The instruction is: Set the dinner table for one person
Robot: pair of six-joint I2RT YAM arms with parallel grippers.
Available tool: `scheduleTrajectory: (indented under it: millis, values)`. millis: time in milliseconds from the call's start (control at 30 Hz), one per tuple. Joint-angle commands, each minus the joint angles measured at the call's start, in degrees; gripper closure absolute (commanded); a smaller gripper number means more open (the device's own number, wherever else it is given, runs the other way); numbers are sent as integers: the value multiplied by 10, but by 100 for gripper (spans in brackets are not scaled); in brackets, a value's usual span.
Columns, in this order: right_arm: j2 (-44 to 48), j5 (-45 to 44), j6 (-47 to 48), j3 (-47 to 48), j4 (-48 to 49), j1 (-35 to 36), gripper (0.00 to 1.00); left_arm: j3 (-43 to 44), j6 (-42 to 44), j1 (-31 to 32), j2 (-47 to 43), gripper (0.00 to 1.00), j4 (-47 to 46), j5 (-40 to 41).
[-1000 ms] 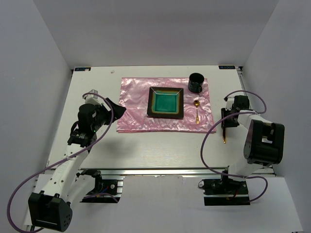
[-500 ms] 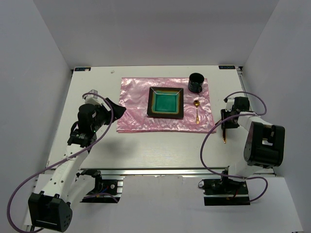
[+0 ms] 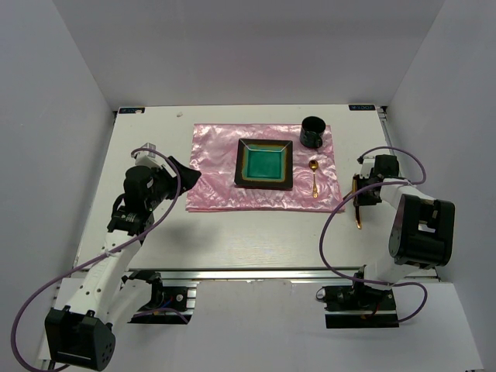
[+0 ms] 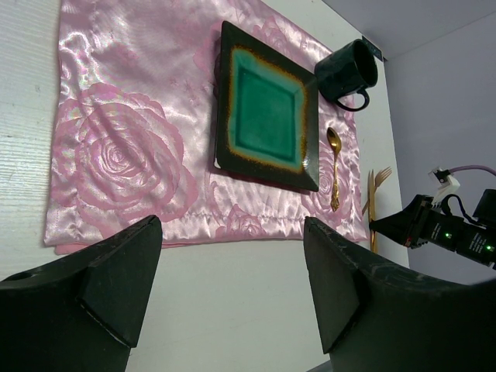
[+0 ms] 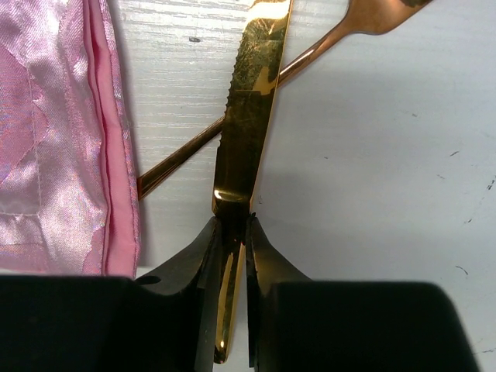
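The dinner table (image 3: 232, 240) is a white top. On it lies a shiny pink placemat (image 3: 225, 167) with a green square plate (image 3: 265, 163), a dark mug (image 3: 312, 132) and a gold spoon (image 3: 314, 177). My right gripper (image 5: 231, 225) is shut on the handle of a gold knife (image 5: 252, 85), low over the table just right of the placemat (image 5: 54, 132). The knife crosses over a gold fork (image 5: 310, 54) that lies on the table. My left gripper (image 4: 230, 256) is open and empty, above the table by the placemat's near left corner (image 4: 116, 155).
Grey walls enclose the table on three sides. A metal rail (image 3: 248, 271) runs along the front edge. The left wrist view also shows the plate (image 4: 267, 108), mug (image 4: 349, 74), spoon (image 4: 333, 167) and fork (image 4: 380, 182).
My right gripper has shifted slightly with the knife in it. The left arm has not moved.
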State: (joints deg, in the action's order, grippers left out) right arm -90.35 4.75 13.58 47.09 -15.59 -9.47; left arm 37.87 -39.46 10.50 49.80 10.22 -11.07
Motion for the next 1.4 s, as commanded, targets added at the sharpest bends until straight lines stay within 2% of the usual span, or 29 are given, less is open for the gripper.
scheduleTrajectory:
  millis: [0, 500, 1100, 1367]
  values:
    - [-16, 6, 0, -14, -68, -5, 100, 5, 3, 0, -16, 17, 1, 5]
    - [81, 77, -28, -8, -33, -11, 100, 11, -4, 0, -11, 17, -6, 1]
    - [86, 133, -61, 38, -48, -8, 100, 10, -5, 1, -18, 17, -2, 1]
    - [21, 142, -106, 102, -32, 52, 100, 17, -5, 1, -6, 17, -7, -5]
